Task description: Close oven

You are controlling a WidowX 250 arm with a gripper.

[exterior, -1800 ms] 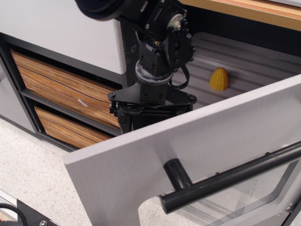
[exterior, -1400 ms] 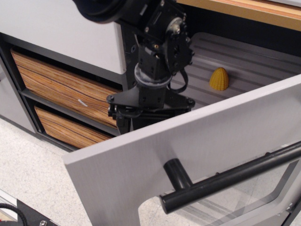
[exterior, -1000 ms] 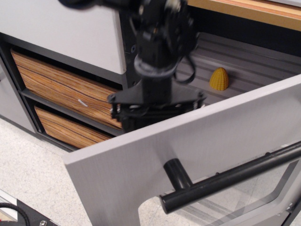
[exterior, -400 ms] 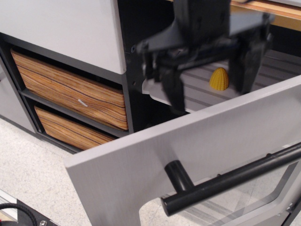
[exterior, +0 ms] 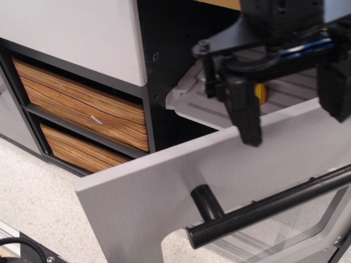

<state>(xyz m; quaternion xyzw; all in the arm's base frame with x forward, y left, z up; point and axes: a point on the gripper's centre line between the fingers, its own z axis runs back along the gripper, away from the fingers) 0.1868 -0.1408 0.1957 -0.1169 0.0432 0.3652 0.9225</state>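
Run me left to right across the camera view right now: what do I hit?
Upper wood-grain drawer → black cabinet post → handle end of the oven door → gripper's left finger → yellow object inside the oven → gripper's right finger.

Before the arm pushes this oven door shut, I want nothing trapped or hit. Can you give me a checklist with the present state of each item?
1. Oven door hanging open, ready to swing: ok.
2. Gripper open, holding nothing: ok.
3. Gripper over the door's top edge, not on its outer face: not ok.
4. Black bar handle free of obstruction: ok.
5. Oven interior empty: not ok, a yellow object sits on the ribbed floor.
6. Hinge path clear: cannot tell.
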